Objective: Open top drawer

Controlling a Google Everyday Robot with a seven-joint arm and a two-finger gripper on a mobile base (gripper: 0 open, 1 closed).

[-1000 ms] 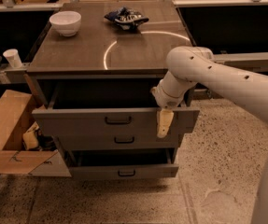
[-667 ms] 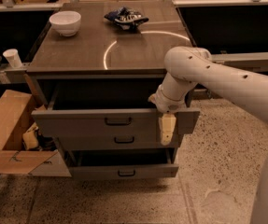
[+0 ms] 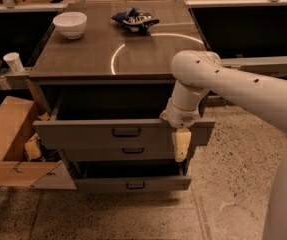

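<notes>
The top drawer of the grey cabinet stands pulled out, its dark inside showing behind the wide flat front. Its black bar handle sits at the centre of the front. My gripper hangs from the white arm over the right part of that front, to the right of the handle and reaching down to the front's lower edge. Below it, the middle drawer is nearly closed and the bottom drawer is pulled out a little.
On the cabinet top are a white bowl and a dark blue bag. An open cardboard box lies on the floor at the left. A white cup stands on a ledge at the left. Speckled floor lies in front.
My gripper has slid slightly down and to the right along the top drawer's front. The drawer itself has barely moved.
</notes>
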